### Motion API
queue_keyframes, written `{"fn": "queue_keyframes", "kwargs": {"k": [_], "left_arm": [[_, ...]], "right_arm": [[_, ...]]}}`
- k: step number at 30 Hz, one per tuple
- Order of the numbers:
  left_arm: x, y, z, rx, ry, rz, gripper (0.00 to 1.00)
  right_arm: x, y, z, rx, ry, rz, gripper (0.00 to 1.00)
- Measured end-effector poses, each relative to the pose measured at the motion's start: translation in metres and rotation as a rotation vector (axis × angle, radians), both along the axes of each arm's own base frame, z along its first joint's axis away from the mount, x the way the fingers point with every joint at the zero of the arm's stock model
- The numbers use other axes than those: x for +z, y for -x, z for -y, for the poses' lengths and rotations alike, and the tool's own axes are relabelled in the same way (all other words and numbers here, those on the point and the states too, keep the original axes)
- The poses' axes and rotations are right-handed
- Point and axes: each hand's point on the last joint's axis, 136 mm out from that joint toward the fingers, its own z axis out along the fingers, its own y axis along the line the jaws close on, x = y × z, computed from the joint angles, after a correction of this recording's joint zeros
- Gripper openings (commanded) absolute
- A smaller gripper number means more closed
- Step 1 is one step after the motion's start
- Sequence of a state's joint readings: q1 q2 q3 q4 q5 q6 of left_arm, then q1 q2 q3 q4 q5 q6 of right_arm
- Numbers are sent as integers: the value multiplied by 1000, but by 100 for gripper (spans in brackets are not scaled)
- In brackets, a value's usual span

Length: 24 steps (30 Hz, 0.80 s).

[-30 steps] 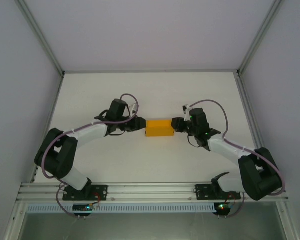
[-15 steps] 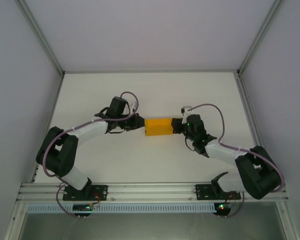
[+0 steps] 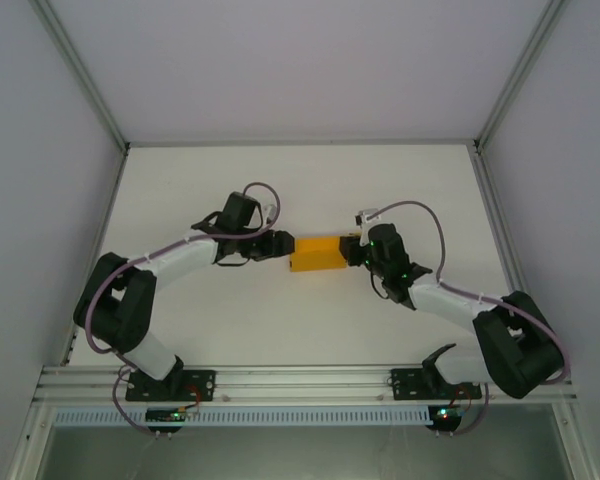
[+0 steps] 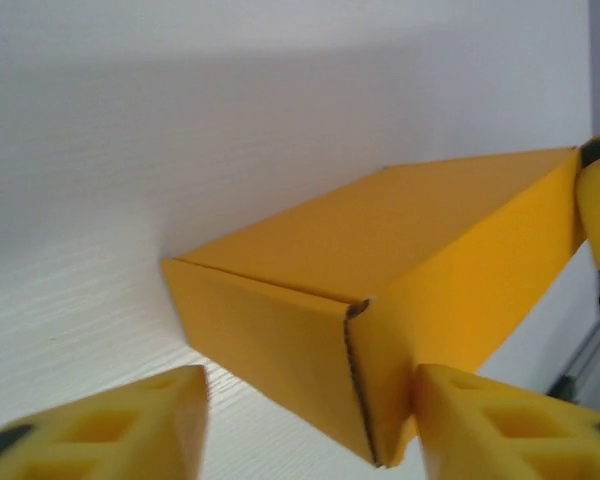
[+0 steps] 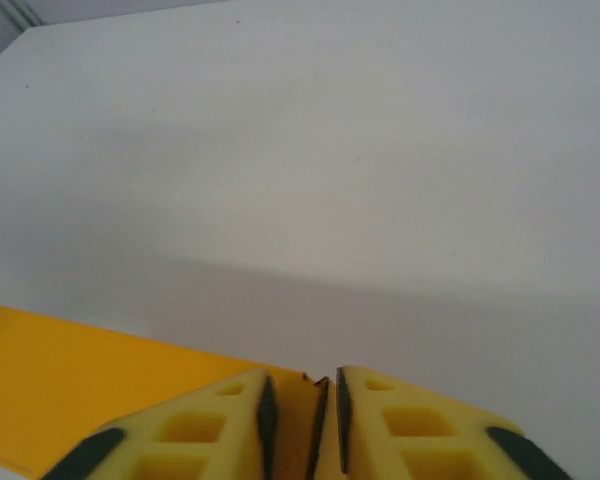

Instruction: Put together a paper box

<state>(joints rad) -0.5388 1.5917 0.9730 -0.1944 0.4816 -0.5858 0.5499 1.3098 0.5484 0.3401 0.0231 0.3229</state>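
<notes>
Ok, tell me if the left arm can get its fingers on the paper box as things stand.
Probably yes. The left gripper sits at one end of the paper box, and in the wrist view its fingers stand open either side of the box's corner, with nothing else in between.

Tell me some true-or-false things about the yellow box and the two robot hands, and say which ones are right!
1. The box is orange-yellow. True.
2. The box is a flat, unfolded sheet. False: it is folded up into a closed block.
3. The left gripper has its jaws apart at one end of the box. True.
4. The box lies in a corner of the table. False: it lies near the middle, between the two grippers.
5. The right gripper has its jaws slightly apart at an edge of the box. True.
</notes>
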Motion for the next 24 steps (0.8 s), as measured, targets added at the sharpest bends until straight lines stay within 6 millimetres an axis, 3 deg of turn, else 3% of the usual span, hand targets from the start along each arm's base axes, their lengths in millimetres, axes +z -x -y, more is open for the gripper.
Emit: {"fn": "queue_keyframes", "kwargs": {"k": [4,6,9,10,16,21,24], "left_arm": [[7,-3,-2,-14,-38,23,84],[18,-9,1,-27,-40,56,98],[33,-18,4,-31,-39,103,100],[36,-19,4,-30,-42,116,100],[63,-26,-22,28,-98,208,100],[93,-30,-67,157,-169,322,100],[95,-25,-93,233,-212,357,100]], "right_arm": [[1,11,-7,47,27,-94,62],[4,15,-8,68,36,-133,75],[19,14,-8,85,25,-151,88],[25,12,-8,89,19,-147,98],[62,11,-19,283,80,-62,99],[90,31,-41,604,302,51,99],[96,39,-49,776,432,125,99]]}}
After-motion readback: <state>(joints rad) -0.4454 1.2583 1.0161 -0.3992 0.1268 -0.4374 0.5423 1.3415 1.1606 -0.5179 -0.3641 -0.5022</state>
